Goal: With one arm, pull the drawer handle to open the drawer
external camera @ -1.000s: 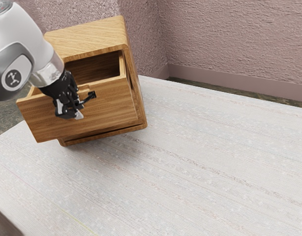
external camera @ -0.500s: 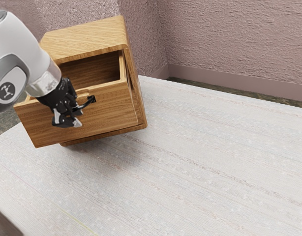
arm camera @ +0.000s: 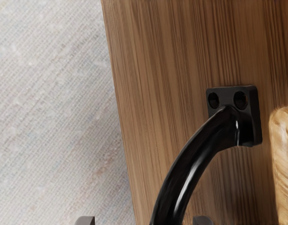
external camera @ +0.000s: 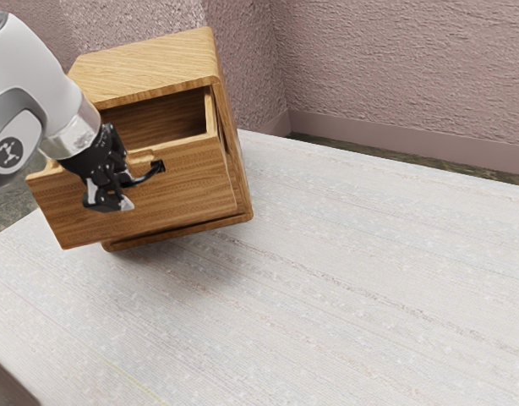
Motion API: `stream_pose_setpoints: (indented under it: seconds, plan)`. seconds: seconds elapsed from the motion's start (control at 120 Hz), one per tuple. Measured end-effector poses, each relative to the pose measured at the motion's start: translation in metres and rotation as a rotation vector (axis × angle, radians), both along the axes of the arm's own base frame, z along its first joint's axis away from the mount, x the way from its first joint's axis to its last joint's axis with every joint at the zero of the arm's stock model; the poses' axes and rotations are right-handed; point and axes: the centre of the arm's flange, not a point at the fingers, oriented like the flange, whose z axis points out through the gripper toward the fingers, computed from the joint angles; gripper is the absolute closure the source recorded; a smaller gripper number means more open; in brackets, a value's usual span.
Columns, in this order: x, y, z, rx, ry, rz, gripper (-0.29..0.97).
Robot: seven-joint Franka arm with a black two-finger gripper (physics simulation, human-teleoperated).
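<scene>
At the drawer front, toward the exterior view's left, the gripper [external camera: 107,194] hangs with its black fingers pointing down and a little toward the wood. They are partly open and straddle the handle [external camera: 150,167]. In the wrist view the two fingertips [arm camera: 85,220] stand wider apart than the bar is thick. The bar runs close to one of them and leaves a clear gap to the other, so the hand hooks the handle rather than clamps it.

The handle is a glossy black bow. Its end is fixed to the wood by a small square plate [arm camera: 233,101] with two screw holes.

It sits on the face of the drawer [external camera: 179,182], which stands well out of its cabinet [external camera: 158,63], far enough that the open top and the shaded inside show behind the front panel. The white and grey arm [external camera: 31,93] comes down to it from the upper left of the exterior view.

The cabinet is oak-coloured and rests on the pale, streaked table [external camera: 344,279], near the table's far corner. Behind it rises a rough pinkish wall [external camera: 395,59] with a darker skirting strip [external camera: 412,139] along its foot.
</scene>
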Motion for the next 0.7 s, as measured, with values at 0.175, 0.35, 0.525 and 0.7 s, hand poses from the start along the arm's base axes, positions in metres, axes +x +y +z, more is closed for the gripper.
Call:
stream_pose_setpoints:
  seconds: [0.175,0.35,0.525,0.7]
  plan:
    - [0.000,0.001,0.015,0.039,-0.023,-0.011,0.46]
    - [0.000,-0.014,0.072,0.108,-0.109,-0.055,0.47]
    - [-0.029,-0.106,0.190,0.104,-0.177,-0.203,0.40]
    - [-0.036,-0.147,0.122,-0.047,0.134,-0.342,0.18]
